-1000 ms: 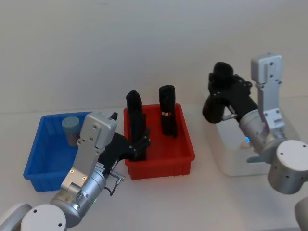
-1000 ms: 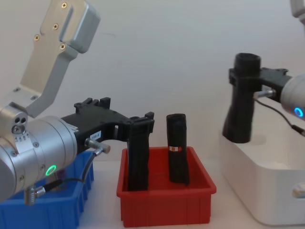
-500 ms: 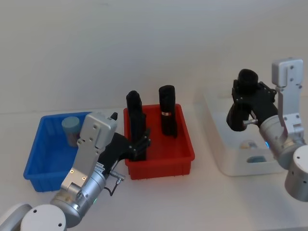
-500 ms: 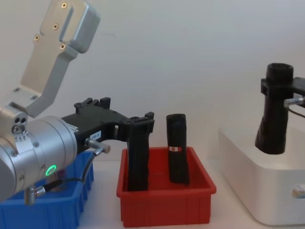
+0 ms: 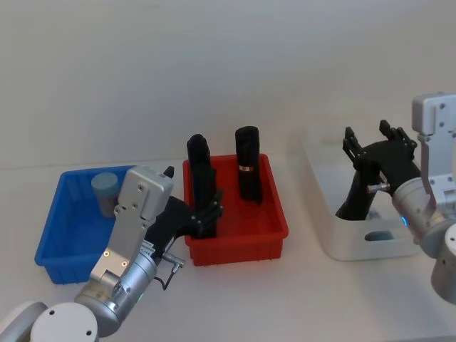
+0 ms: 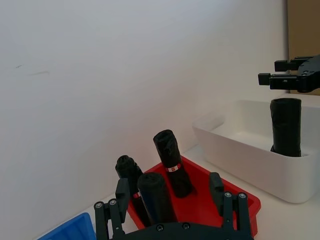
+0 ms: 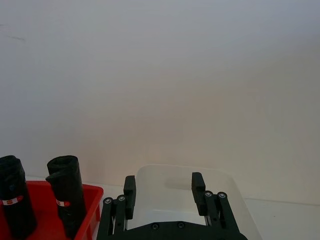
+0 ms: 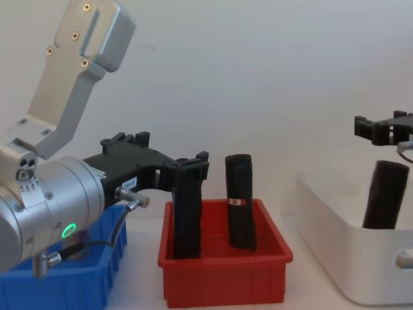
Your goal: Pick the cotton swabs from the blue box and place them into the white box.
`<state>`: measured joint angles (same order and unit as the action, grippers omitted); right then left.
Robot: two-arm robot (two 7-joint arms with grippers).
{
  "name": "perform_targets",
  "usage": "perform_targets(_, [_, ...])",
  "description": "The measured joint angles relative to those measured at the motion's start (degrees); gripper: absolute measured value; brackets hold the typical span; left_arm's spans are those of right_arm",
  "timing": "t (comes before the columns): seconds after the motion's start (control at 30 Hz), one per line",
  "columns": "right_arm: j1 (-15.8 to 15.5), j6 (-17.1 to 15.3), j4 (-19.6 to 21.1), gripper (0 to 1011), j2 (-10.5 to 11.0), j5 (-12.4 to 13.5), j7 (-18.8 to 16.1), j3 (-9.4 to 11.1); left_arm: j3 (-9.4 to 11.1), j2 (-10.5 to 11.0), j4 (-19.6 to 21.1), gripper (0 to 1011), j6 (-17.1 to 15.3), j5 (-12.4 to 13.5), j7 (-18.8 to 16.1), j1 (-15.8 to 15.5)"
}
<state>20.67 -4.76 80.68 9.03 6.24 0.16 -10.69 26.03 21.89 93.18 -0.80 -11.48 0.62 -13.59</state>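
Note:
One cotton swab tub (image 5: pixel 106 191) with a light blue lid stands in the far corner of the blue box (image 5: pixel 64 239) at the left. The white box (image 5: pixel 329 214) sits at the right and holds a tall black object (image 5: pixel 356 199) leaning inside it. My right gripper (image 5: pixel 370 139) hovers open just above that object, with nothing between its fingers (image 7: pixel 130 192). My left gripper (image 5: pixel 209 211) is open at the red bin's near left, its fingers (image 6: pixel 122 192) standing either side of a black roll (image 6: pixel 156 197) without closing on it.
The red bin (image 5: pixel 242 246) stands between the two boxes with tall black rolls (image 5: pixel 248 171) upright in it. A bit of light blue (image 5: pixel 381 234) shows through the white box's handle hole. A plain wall lies behind the table; there is open tabletop in front of the bins.
My right gripper carried the tall black object rightward over the white box, lowered it in and let go; it now stands open above it. The left arm has not moved.

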Motion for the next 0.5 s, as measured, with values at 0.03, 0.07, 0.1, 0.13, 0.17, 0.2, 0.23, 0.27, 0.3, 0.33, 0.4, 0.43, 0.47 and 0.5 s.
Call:
perform_targets(0.03, [0.0,0.0,0.0,653,0.0,0.0,-0.1,0.0,0.0,0.0,0.0,1004,0.0,0.0,0.0,0.0])
perform_targets(0.07, [-0.1,0.0,0.1,695,0.1,0.1,-0.2,0.1,0.0,0.0,0.0,1004,0.0,0.0,0.0,0.0])
perform_targets(0.1, [-0.2,-0.1,0.2,732,0.1,0.1,-0.2,0.1,0.0,0.0,0.0,1004,0.0,0.0,0.0,0.0])
perform_targets(0.13, [-0.2,-0.1,0.2,753,0.1,0.2,-0.3,0.1,0.0,0.0,0.0,1004,0.0,0.0,0.0,0.0])
perform_targets(0.17, [-0.3,-0.1,0.2,764,0.2,0.2,-0.3,0.2,0.0,0.0,0.0,1004,0.0,0.0,0.0,0.0])
perform_targets(0.2, [-0.4,-0.1,0.3,827,0.2,0.3,-0.4,0.2,0.0,0.0,0.0,1004,0.0,0.0,0.0,0.0])
perform_targets(0.23, [-0.4,-0.1,0.3,841,0.2,0.3,-0.4,0.2,0.0,0.0,0.0,1004,0.0,0.0,0.0,0.0])
perform_targets(0.27, [-0.4,-0.2,0.4,880,0.2,0.3,-0.5,0.2,0.0,0.0,0.0,1004,0.0,0.0,0.0,0.0])
perform_targets(0.3, [-0.5,-0.2,0.4,893,0.2,0.3,-0.5,0.2,0.0,0.0,0.0,1004,0.0,0.0,0.0,0.0])
perform_targets(0.33, [-0.5,-0.2,0.4,929,0.3,0.4,-0.5,0.2,0.0,0.0,0.0,1004,0.0,0.0,0.0,0.0])
perform_targets(0.4, [-0.5,-0.2,0.4,959,0.3,0.4,-0.6,0.3,0.0,0.0,0.0,1004,0.0,0.0,0.0,0.0])
perform_targets(0.43, [-0.6,-0.2,0.4,989,0.3,0.4,-0.6,0.3,0.0,0.0,0.0,1004,0.0,0.0,0.0,0.0])
perform_targets(0.47, [-0.6,-0.2,0.5,1001,0.3,0.4,-0.6,0.3,0.0,0.0,0.0,1004,0.0,0.0,0.0,0.0])
perform_targets(0.5, [-0.6,-0.2,0.5,1001,0.3,0.5,-0.7,0.3,0.0,0.0,0.0,1004,0.0,0.0,0.0,0.0])
